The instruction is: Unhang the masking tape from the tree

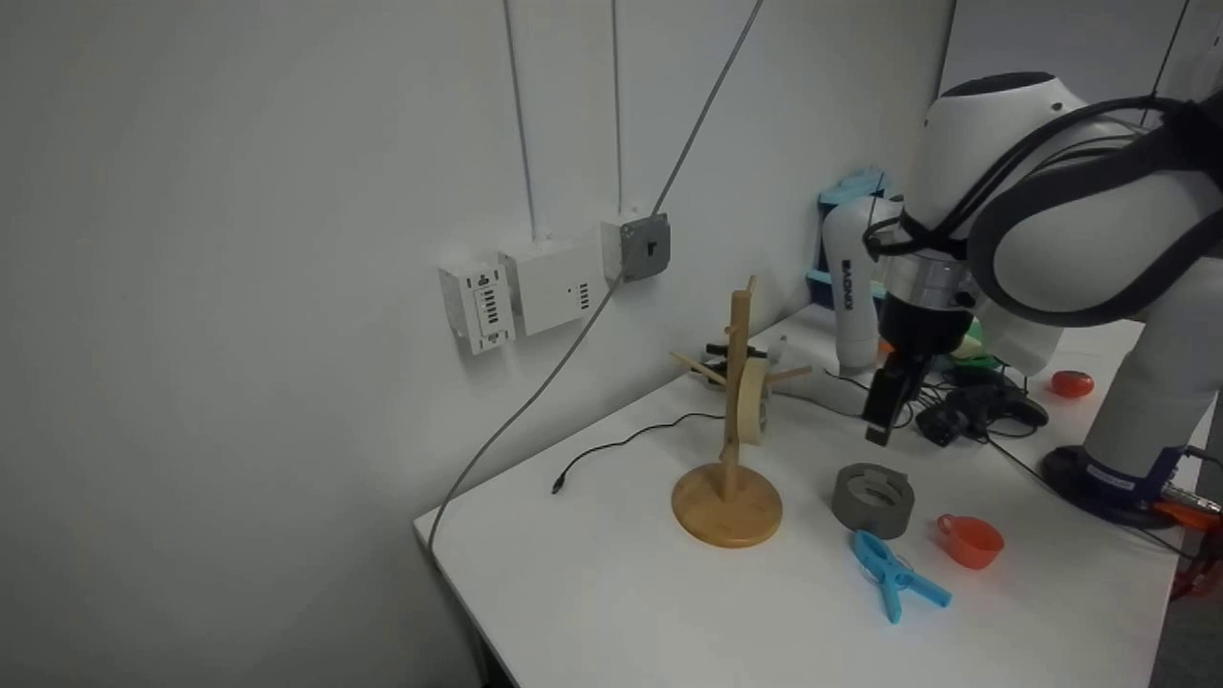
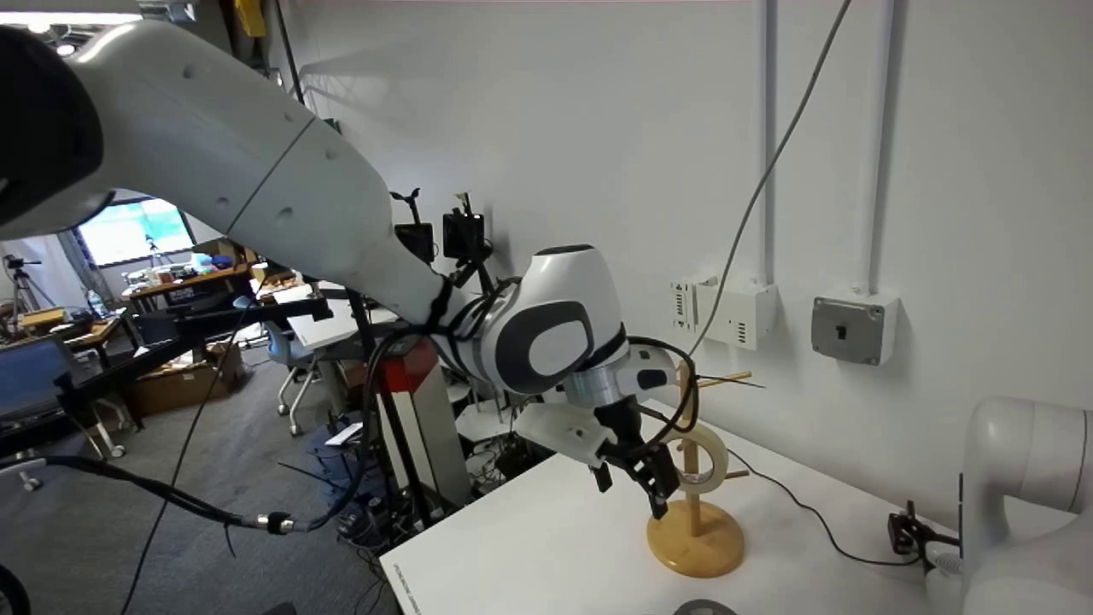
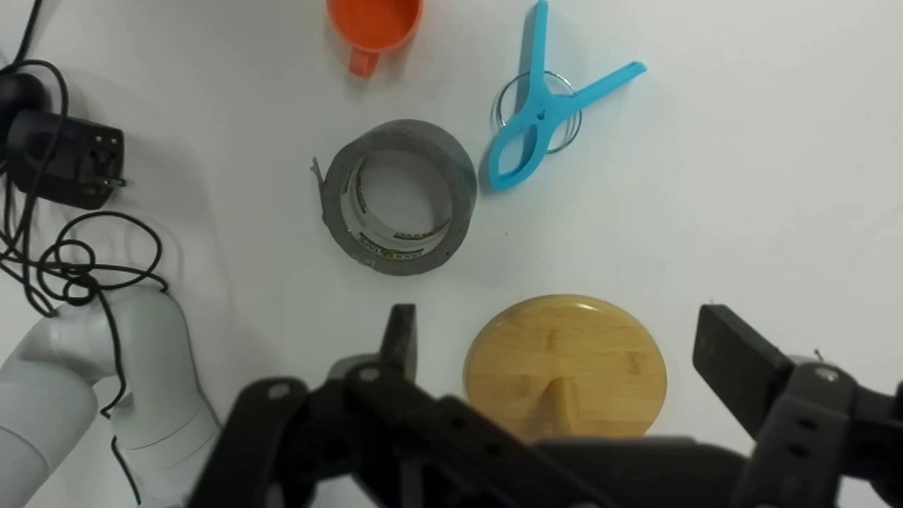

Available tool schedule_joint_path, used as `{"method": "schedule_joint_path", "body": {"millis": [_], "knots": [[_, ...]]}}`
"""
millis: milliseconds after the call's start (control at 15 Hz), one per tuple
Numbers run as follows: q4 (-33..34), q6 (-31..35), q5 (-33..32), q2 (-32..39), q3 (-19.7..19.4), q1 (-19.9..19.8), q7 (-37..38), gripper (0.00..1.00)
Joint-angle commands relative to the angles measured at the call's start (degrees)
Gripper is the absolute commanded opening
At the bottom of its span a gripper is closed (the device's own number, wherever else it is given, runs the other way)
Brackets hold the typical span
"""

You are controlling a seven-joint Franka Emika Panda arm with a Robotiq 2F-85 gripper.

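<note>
Masking tape (image 1: 751, 401) is on the tree (image 1: 733, 411): cream roll, upright, just beside the post, hung on the peg (image 1: 791, 374) that runs out toward 3 o'clock in an exterior view. Can't tell if roll and post touch. Another peg (image 1: 698, 368) points to 10 o'clock. Post upright, round base (image 1: 728, 524) flat on the white table (image 1: 659, 592). Gripper (image 3: 554, 339): jaws spread wide in wrist view, wooden base showing in the gap between them. In an exterior view it sits at 3 o'clock of the tape (image 1: 753, 420), well apart, tips angled down toward 7. In an exterior view the tape (image 2: 719, 457) shows its ring face, partly hidden, with the gripper (image 2: 630, 493) at its 8 o'clock. Grey tape roll (image 1: 873, 524) lies flat on the table, 3 o'clock of the base in an exterior view. Wrist view, clocked from that grey roll: blue clamp (image 3: 557, 109) at 2, just beside; orange-red cup (image 3: 374, 25) at 12, near, handle toward 6; black plug adapter (image 3: 63, 159) at 9, tangled cord (image 3: 85, 268) below it; second white arm (image 3: 141, 367) at 8. Further out, in an exterior view: black cable end (image 1: 558, 484) at 9 o'clock of the base, small red round item (image 1: 1072, 384) at 2 o'clock of the grey roll, well apart, grey switch box (image 1: 646, 250) on the wall (image 1: 239, 287) at 11 o'clock of the tree.
</note>
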Motion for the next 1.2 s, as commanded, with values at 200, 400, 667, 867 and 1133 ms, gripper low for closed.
{"method": "schedule_joint_path", "body": {"millis": [200, 400, 667, 867, 1133], "knots": [[-9.39, 7.98, -5.27, -6.15, -1.47, 2.53, 9.56, 1.00], [-12.87, 10.27, -5.85, -7.93, -1.45, 3.14, 13.29, 1.00], [-12.42, 10.50, -3.91, -6.57, -0.42, 2.62, 13.30, 1.00], [-14.68, 11.71, -3.98, -7.81, -0.47, 2.92, 14.66, 1.00], [-14.94, 11.71, -4.00, -8.22, -0.50, 2.87, 14.74, 1.00]]}}
